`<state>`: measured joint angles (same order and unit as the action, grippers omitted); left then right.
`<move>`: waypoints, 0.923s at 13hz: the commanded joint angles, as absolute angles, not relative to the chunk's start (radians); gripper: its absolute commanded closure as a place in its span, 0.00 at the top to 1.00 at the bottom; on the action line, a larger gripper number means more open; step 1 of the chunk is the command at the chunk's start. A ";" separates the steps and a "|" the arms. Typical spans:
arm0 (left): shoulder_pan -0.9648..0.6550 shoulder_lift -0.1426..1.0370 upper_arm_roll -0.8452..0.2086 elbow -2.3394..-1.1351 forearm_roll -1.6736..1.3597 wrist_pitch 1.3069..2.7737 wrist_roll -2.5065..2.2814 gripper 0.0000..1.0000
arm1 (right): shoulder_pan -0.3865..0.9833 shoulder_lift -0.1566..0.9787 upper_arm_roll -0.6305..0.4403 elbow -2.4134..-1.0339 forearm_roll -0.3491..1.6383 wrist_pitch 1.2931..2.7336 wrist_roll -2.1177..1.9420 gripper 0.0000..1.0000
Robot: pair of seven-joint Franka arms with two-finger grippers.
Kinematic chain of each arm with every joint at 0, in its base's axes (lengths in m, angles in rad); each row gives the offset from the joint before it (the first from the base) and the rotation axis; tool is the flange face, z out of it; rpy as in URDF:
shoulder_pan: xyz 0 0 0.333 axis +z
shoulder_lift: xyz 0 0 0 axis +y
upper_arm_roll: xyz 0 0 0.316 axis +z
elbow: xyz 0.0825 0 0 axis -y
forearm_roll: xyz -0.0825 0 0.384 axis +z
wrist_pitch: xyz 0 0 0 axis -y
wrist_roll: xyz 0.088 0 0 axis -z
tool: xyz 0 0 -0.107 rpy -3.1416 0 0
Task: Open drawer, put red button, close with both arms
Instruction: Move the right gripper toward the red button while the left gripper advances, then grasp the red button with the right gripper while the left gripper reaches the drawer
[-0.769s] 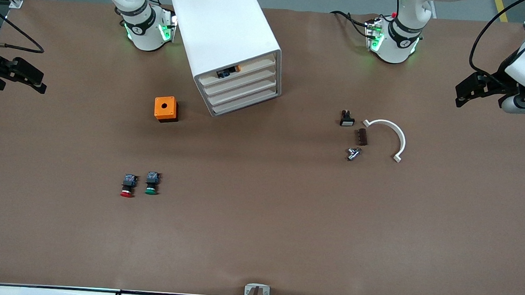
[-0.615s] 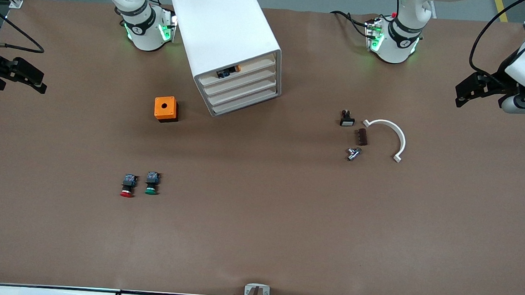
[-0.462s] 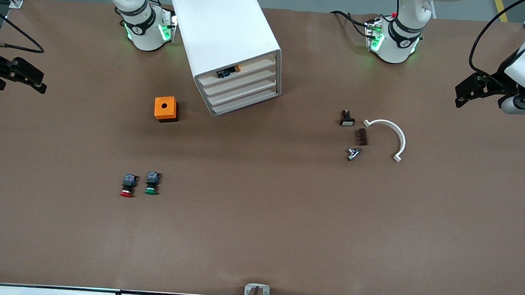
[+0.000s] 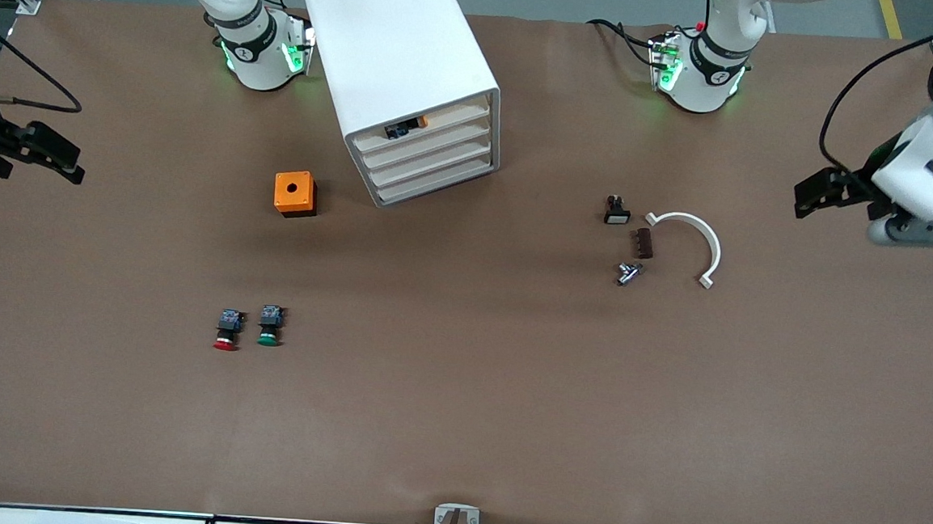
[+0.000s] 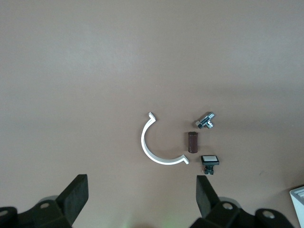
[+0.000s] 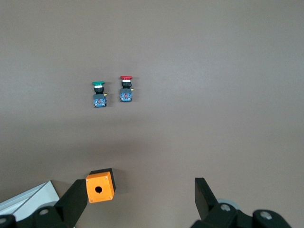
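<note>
The red button (image 4: 226, 332) lies on its side on the brown table beside a green-capped button (image 4: 270, 327); both show in the right wrist view, red (image 6: 126, 89) and green (image 6: 99, 93). The white cabinet (image 4: 398, 55) stands near the right arm's base; its second drawer (image 4: 433, 142) sits flush with the others. My right gripper (image 4: 67, 163) is open and empty in the air over the right arm's end of the table, and shows in its wrist view (image 6: 140, 199). My left gripper (image 4: 809, 195) is open and empty over the left arm's end, and shows in its wrist view (image 5: 142, 199).
An orange box with a hole (image 4: 294, 193) stands beside the cabinet. Toward the left arm's end lie a white arc (image 4: 699, 240), a brown block (image 4: 643, 243), a metal fitting (image 4: 628, 272) and a small black switch (image 4: 616, 210). The first drawer holds a blue-and-orange part (image 4: 407, 126).
The left arm has swung, and its gripper has shifted a little toward the small parts. The right gripper has drifted slightly. Nothing on the table has moved.
</note>
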<state>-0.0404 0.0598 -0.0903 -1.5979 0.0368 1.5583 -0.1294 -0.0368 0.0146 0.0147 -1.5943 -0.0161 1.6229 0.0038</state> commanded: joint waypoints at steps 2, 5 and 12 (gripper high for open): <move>-0.055 0.198 -0.100 -1.557 0.015 1.601 -0.236 1.00 | -0.048 0.098 0.026 -1.585 0.047 1.643 0.011 1.00; -0.081 0.311 -0.104 -1.554 -0.021 1.600 -0.470 1.00 | -0.049 0.233 0.026 -1.578 0.084 1.689 0.009 1.00; -0.270 0.581 -0.103 -1.419 -0.147 1.603 -1.166 1.00 | -0.023 0.504 0.028 -1.588 0.106 1.954 0.002 1.00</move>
<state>-0.2208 0.5237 -0.1067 -1.4852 -0.1181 1.6221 -1.0006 -0.0342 0.4563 0.0209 -1.6074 0.0933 1.9102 0.0027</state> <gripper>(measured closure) 0.000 0.000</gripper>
